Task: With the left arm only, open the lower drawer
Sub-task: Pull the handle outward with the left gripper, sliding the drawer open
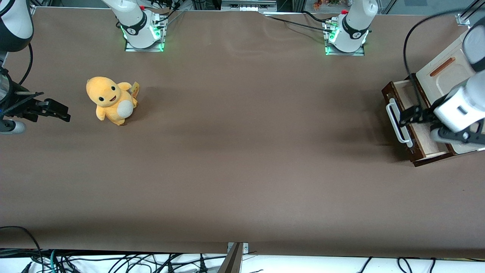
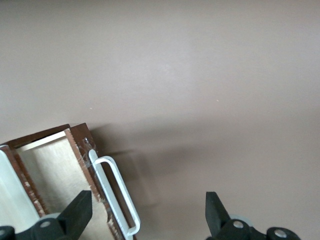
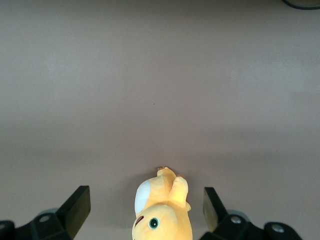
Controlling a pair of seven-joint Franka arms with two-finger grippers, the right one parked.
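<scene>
The lower drawer [image 1: 414, 128] stands pulled partly out of its cabinet at the working arm's end of the table. Its pale beige inside [image 1: 421, 135] shows, as do its dark brown front [image 1: 392, 120] and long white bar handle [image 1: 397, 121]. The left arm [image 1: 460, 106] reaches over the drawer. Its black gripper [image 1: 408, 116] hangs open just above the drawer front. In the left wrist view the gripper [image 2: 145, 215] is spread wide. One finger [image 2: 76, 215] is over the drawer's inside [image 2: 52, 172] and the other over bare table. The handle [image 2: 116, 192] lies between them, held by neither.
The cabinet's cream panel with a thin brown slot handle [image 1: 441, 67] sits above the drawer. A yellow plush toy [image 1: 111, 100] stands toward the parked arm's end of the table and also shows in the right wrist view [image 3: 160, 212]. A black cable [image 1: 407, 49] loops over the cabinet.
</scene>
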